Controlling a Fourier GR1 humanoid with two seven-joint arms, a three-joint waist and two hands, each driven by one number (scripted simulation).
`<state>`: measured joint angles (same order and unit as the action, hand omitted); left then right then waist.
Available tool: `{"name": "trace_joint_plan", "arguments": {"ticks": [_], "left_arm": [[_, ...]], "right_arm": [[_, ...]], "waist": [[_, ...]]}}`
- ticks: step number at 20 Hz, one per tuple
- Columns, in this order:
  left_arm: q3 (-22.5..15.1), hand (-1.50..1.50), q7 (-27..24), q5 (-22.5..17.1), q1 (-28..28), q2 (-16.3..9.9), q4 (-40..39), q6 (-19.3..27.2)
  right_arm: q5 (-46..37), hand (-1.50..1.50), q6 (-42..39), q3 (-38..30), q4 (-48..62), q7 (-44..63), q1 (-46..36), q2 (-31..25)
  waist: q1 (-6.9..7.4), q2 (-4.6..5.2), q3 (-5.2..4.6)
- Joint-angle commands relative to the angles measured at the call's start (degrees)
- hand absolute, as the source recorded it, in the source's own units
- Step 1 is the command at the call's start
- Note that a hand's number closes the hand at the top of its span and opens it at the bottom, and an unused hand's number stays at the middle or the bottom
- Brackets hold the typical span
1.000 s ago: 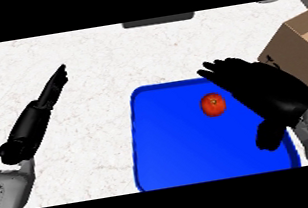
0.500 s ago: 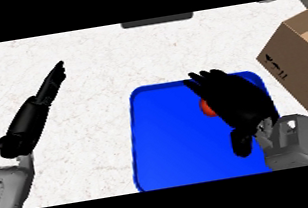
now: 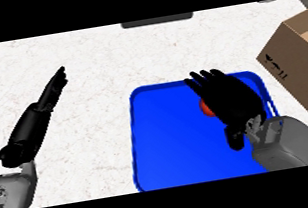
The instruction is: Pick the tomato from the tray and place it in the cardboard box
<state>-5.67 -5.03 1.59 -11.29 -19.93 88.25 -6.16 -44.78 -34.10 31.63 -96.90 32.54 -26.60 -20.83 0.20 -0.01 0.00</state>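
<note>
A red tomato (image 3: 206, 108) lies in the blue tray (image 3: 170, 139), right of the tray's middle; only its left edge shows. My right hand (image 3: 225, 99) hangs directly over it with fingers straight and spread, pointing away from me, and hides most of it. I cannot tell whether the palm touches the tomato. The cardboard box (image 3: 307, 64) stands open at the right edge of the counter, beside the tray. My left hand (image 3: 43, 104) hovers open above the counter at the left, fingers straight, far from the tray.
The white speckled counter (image 3: 104, 53) stretches behind and left of the tray. A dark flat object (image 3: 157, 20) sits at the counter's far edge. The counter's left edge runs close to my left forearm.
My right hand has swung left from the tray's right side to above the tomato, covering most of it. The left hand has stayed where it was.
</note>
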Motion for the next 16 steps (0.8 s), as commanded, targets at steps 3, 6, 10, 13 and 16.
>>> {"name": "trace_joint_plan", "arguments": {"ticks": [3,6,10,13,16], "left_arm": [[1.16,0.0,2.08,1.6,-1.1,2.22,0.1,-1.17],[2.01,0.0,1.69,1.03,2.32,1.3,2.88,-3.45],[0.78,0.0,-0.8,4.43,3.53,3.42,3.58,-2.0],[5.4,0.0,0.61,2.02,-1.93,2.22,-1.15,-5.37],[4.43,0.0,-1.99,4.04,0.69,3.11,-1.08,-5.59]], "right_arm": [[-7.03,-1.5,-0.84,0.25,1.66,0.02,1.82,3.49],[-9.22,-1.5,2.78,-2.11,7.45,-7.56,1.36,0.98],[-12.01,-1.5,7.36,-1.39,10.52,-10.46,4.95,2.82],[-12.53,-1.5,3.77,-4.4,12.32,-12.52,2.39,4.69],[-13.52,-1.5,2.4,-4.09,11.9,-12.1,3.48,7.11]], "waist": [[-0.1,-0.01,0.0],[0.04,0.01,0.01],[0.05,0.03,0.01],[-0.12,0.03,0.0],[-0.08,0.01,0.0]]}}
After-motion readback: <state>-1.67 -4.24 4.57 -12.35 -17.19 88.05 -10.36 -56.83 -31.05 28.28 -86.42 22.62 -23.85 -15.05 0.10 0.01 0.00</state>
